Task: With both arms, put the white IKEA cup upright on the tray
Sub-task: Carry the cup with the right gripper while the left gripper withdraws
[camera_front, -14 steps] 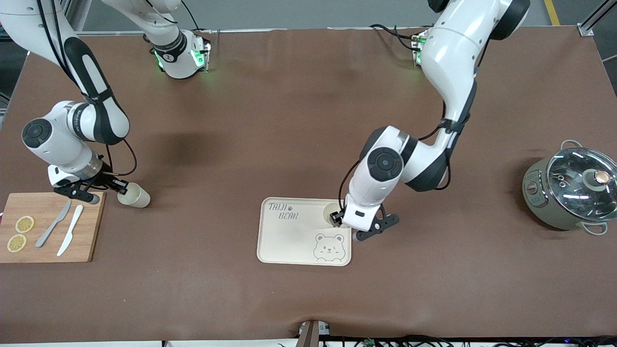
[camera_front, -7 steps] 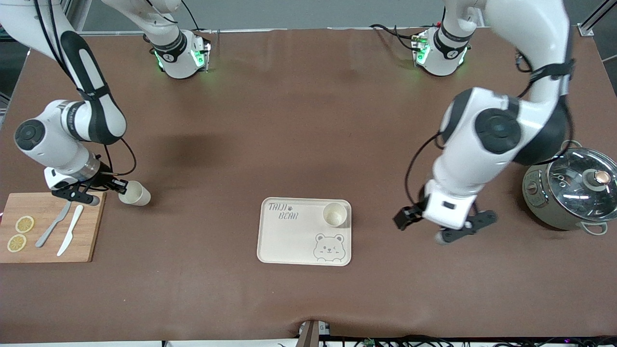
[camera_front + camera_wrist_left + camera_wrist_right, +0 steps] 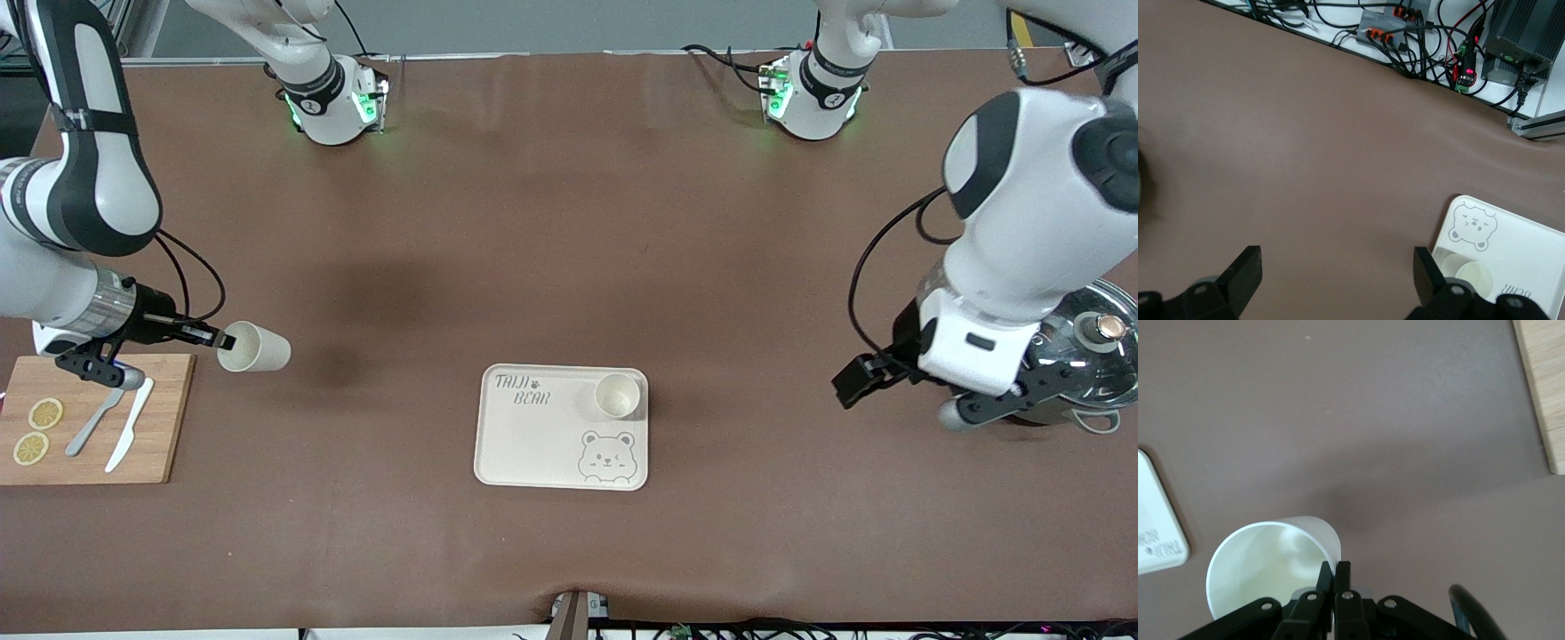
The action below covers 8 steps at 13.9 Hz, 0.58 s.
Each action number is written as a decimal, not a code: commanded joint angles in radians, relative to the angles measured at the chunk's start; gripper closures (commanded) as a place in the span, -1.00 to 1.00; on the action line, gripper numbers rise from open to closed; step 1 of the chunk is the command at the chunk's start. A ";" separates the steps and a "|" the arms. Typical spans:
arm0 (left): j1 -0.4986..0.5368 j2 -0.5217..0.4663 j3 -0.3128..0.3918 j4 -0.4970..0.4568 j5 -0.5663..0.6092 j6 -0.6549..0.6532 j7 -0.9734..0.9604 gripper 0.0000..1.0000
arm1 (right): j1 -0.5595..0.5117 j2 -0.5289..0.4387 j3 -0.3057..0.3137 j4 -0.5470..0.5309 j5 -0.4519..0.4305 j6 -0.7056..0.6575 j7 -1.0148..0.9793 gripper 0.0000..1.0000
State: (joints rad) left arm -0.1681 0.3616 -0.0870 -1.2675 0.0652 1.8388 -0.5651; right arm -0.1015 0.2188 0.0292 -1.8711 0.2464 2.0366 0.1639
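Note:
The cream tray (image 3: 533, 444) with a bear face lies at the table's middle, nearer the front camera. One white cup (image 3: 616, 396) stands upright on its corner toward the left arm's end. It also shows in the left wrist view (image 3: 1473, 274) on the tray (image 3: 1531, 257). My left gripper (image 3: 907, 398) is open and empty, in the air between the tray and the pot. My right gripper (image 3: 213, 338) is shut on the rim of a second white cup (image 3: 256, 348). That cup is held on its side above the table. In the right wrist view the fingers (image 3: 1336, 577) pinch the cup's wall (image 3: 1265, 563).
A wooden cutting board (image 3: 89, 462) with two lemon slices and two knives lies at the right arm's end. A grey pot with a glass lid (image 3: 1058, 356) stands at the left arm's end, partly under the left arm's wrist.
My left gripper let go of the cup on the tray and moved away toward the pot. My right gripper lifted the second cup off the table.

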 commanded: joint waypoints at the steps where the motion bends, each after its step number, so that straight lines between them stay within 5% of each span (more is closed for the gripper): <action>1: 0.068 -0.096 -0.008 -0.032 0.021 -0.103 0.155 -1.00 | 0.038 0.031 -0.002 0.073 0.017 -0.012 0.086 1.00; 8: 0.154 -0.230 -0.007 -0.029 0.019 -0.288 0.460 -1.00 | 0.198 0.121 -0.003 0.164 0.014 0.013 0.397 1.00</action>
State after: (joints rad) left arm -0.0227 0.1658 -0.0867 -1.2700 0.0656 1.5593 -0.1734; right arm 0.0406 0.2859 0.0312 -1.7646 0.2498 2.0447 0.4570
